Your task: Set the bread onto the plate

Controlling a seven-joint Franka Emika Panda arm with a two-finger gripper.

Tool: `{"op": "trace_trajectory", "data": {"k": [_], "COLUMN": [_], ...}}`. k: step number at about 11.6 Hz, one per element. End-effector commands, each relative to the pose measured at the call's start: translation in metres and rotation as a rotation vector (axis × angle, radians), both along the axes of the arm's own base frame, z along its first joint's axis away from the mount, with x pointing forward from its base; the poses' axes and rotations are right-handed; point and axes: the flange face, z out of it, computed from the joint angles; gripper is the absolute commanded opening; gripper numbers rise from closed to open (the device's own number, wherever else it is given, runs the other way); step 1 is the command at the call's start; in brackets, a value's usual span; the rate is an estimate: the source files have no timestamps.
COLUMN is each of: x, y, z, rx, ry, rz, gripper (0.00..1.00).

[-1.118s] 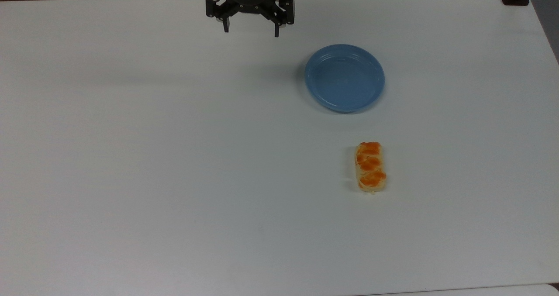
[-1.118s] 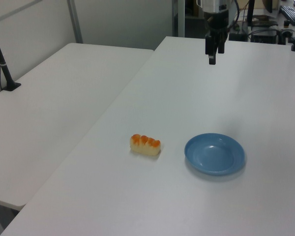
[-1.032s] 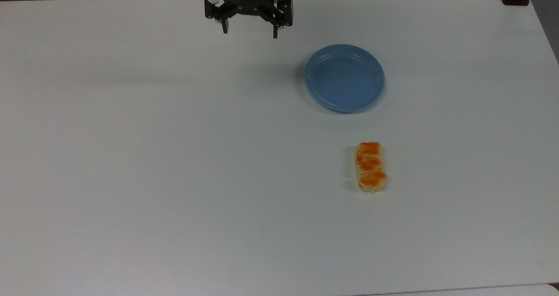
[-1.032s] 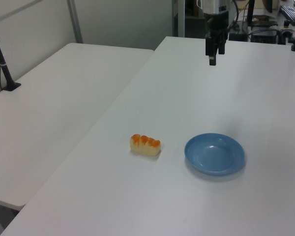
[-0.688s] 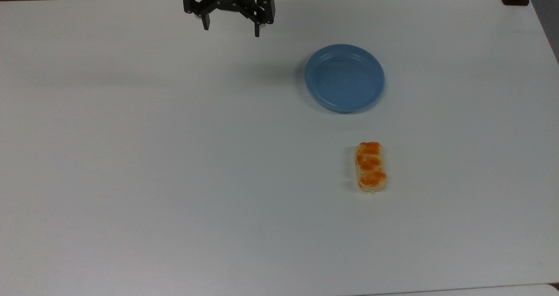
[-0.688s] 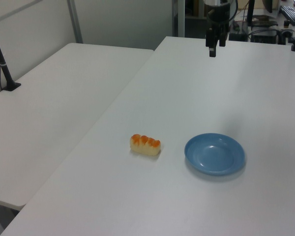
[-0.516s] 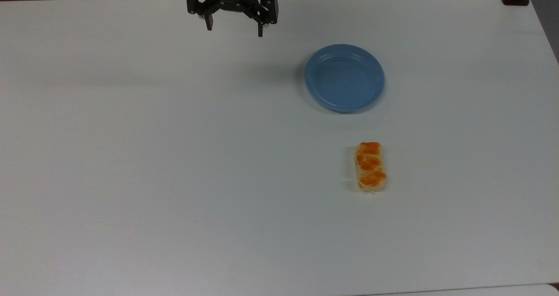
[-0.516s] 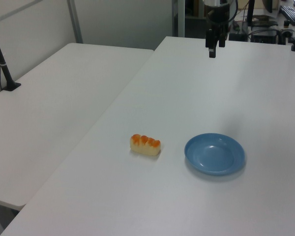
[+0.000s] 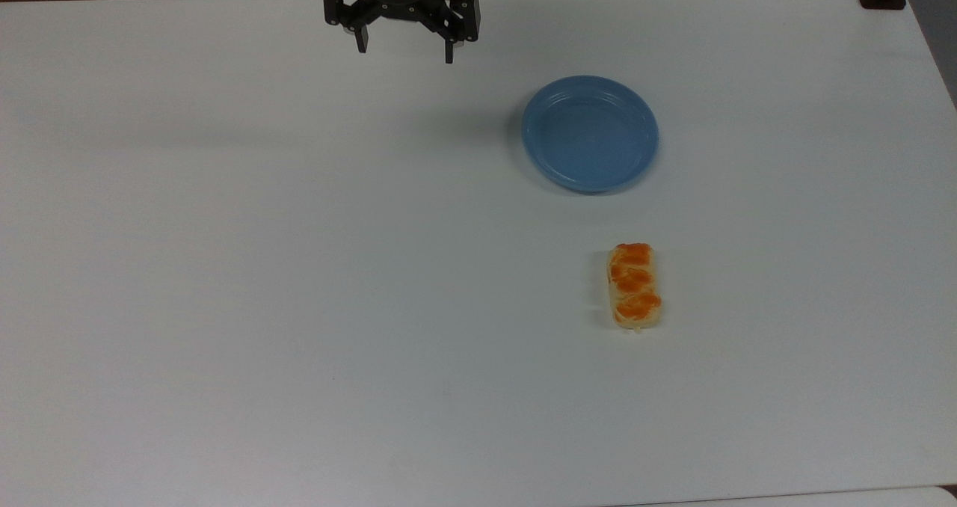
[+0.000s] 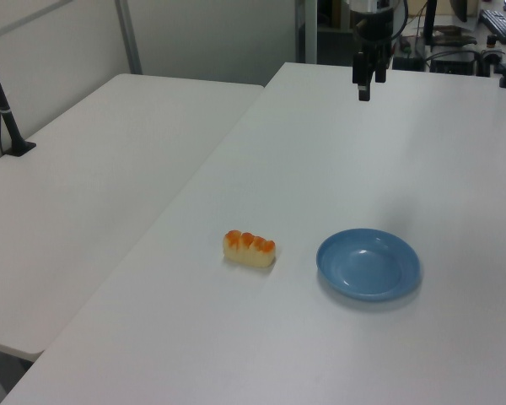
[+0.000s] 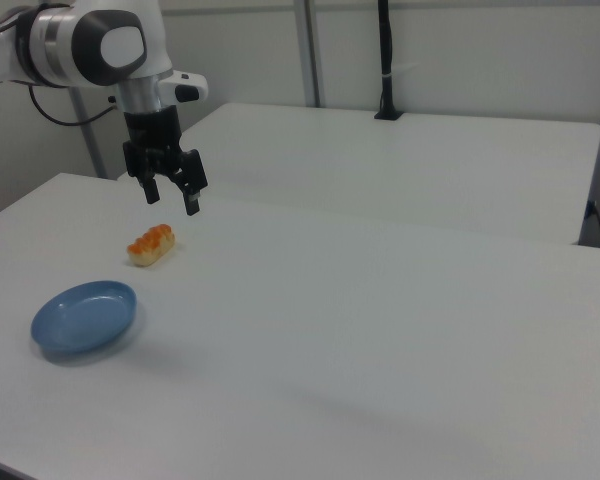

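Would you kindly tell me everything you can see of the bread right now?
The bread is a small oblong loaf, pale yellow at the sides with three glossy orange-brown bumps on top. It lies flat on the white table, whole and untouched, apart from the blue plate. In the top view it runs lengthwise up and down, just below the plate.

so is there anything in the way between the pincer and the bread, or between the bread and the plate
Nothing visible. The open pincer hangs above the table's far edge, with bare tabletop between it and the bread. Bare surface also separates the bread from the plate.
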Motion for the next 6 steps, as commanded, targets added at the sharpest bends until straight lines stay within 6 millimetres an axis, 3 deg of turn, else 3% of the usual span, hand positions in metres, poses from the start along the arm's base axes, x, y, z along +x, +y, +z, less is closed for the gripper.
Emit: {"op": "trace_trajectory", "data": {"k": [1, 4, 6], "x": [-0.001, 0.008, 0.02], "y": [-0.002, 0.005, 0.024], "z": [-0.001, -0.017, -0.022], "rx": [0.004, 0.009, 0.064], "ry": [0.02, 0.036, 0.035], "rz": [0.016, 0.038, 0.048], "gripper": [1.0, 1.0, 1.0]}}
